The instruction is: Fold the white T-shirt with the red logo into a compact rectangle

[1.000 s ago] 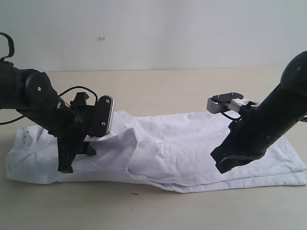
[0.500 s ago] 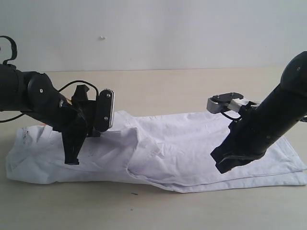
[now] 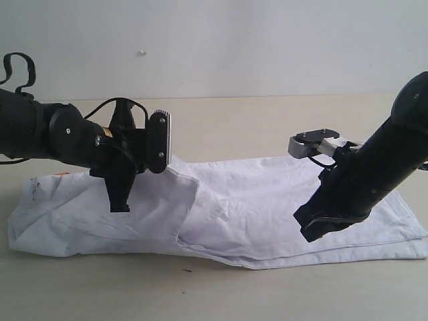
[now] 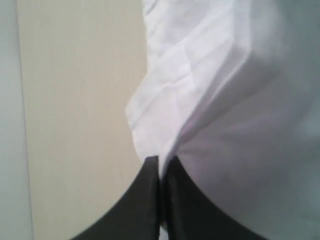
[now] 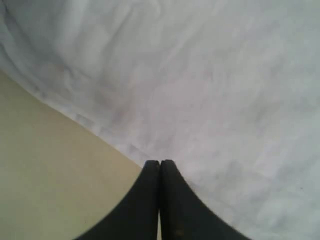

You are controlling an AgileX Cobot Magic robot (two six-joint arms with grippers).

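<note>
The worktop [image 3: 267, 114] is a pale beige, matte surface that meets a light wall behind the white T-shirt [image 3: 254, 207]. The T-shirt lies on it as a long, wrinkled band, with doubled layers showing along its near edge. A small dark speck [image 3: 187, 271] sits on the worktop just in front of that edge.

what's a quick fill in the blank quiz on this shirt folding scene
1. The left tool is ___ on a fold of the white T-shirt.
2. The shirt lies spread out on the ___, not hanging in the air.
3. The right tool has its fingers pressed ___, with the tips at the shirt's edge.
Missing words: shut; table; together.
</note>
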